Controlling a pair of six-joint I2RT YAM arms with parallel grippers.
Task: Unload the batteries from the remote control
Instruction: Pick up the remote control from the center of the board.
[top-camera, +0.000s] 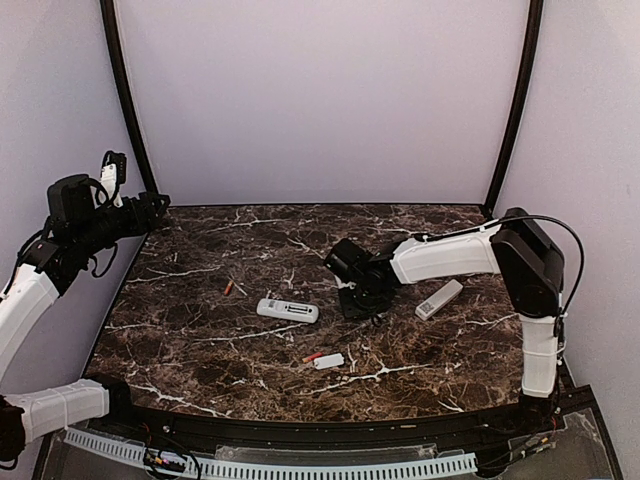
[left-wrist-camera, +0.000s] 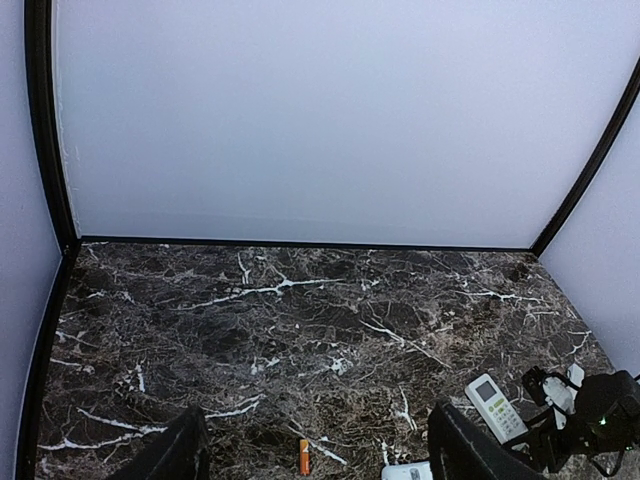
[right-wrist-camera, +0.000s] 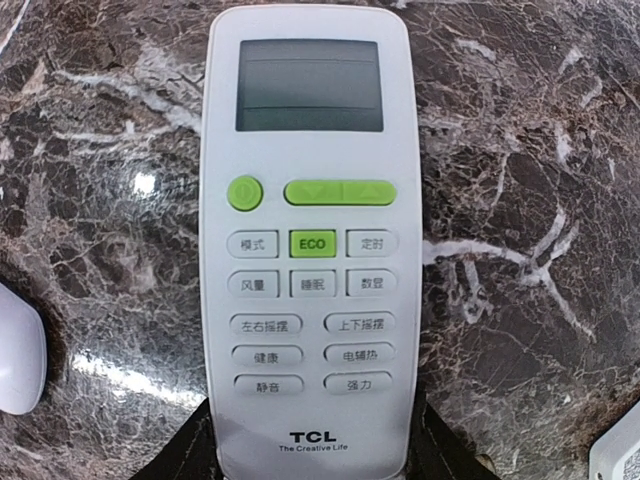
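Note:
A white TCL remote (right-wrist-camera: 305, 250) lies face up between my right gripper's fingers (right-wrist-camera: 190, 452), which press on both sides of its lower end. It also shows in the left wrist view (left-wrist-camera: 497, 405). In the top view my right gripper (top-camera: 362, 300) hides it. A second white remote (top-camera: 288, 310) lies at the table's middle with its back compartment open. An orange battery (top-camera: 229, 287) lies left of it and shows in the left wrist view (left-wrist-camera: 303, 456). A red battery (top-camera: 312, 356) lies beside a small white cover (top-camera: 328, 361). My left gripper (top-camera: 155, 208) is open, empty and raised at the far left.
A third, greyish remote (top-camera: 440, 299) lies to the right of my right gripper. The dark marble table (top-camera: 200, 340) is bounded by pale walls with black corner posts (top-camera: 130, 120). The second remote's end shows at the bottom edge of the left wrist view (left-wrist-camera: 405, 471).

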